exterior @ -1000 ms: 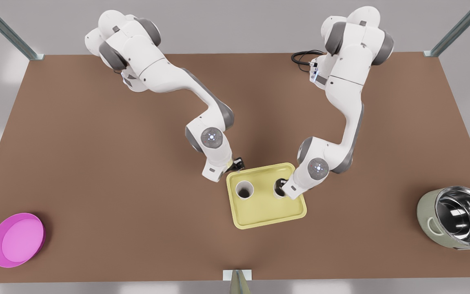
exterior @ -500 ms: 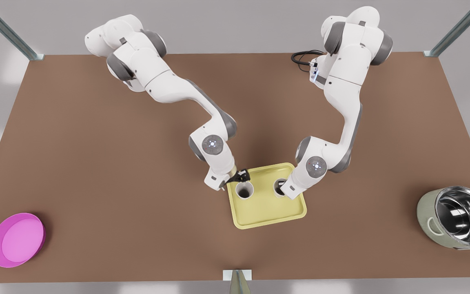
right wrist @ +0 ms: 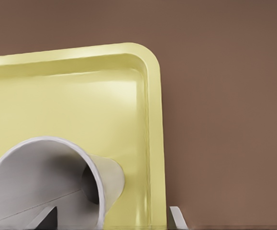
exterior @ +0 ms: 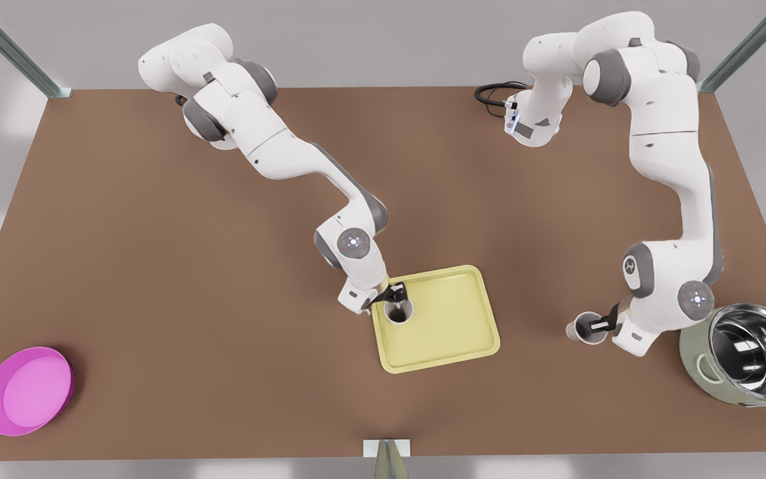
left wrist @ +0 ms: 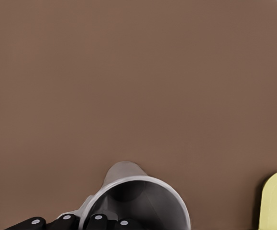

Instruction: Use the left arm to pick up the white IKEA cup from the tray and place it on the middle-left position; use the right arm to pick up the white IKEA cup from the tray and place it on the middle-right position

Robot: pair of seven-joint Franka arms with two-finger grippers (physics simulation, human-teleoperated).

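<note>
- We see the left gripper on the arm at the front view's right, pinching the rim of a white cup with its dark fingers.
- This arm reaches out from its base, bends sharply at the elbow and folds its wrist low over the bench, close to a steel-lined pot.
- The held cup is over bare brown bench, well apart from the yellow tray and between the tray and the pot. We cannot tell whether its base touches the bench.
- The right gripper is on the arm at the front view's left, which stretches diagonally across the bench and points its wrist down at the tray's far-left corner.
- Its fingers are spread, one inside the second white cup and one outside its wall, clear of it.
- That second cup stands upright on the tray, near the corner closest to this arm.
- A magenta bowl sits far off at the front view's left.
</note>
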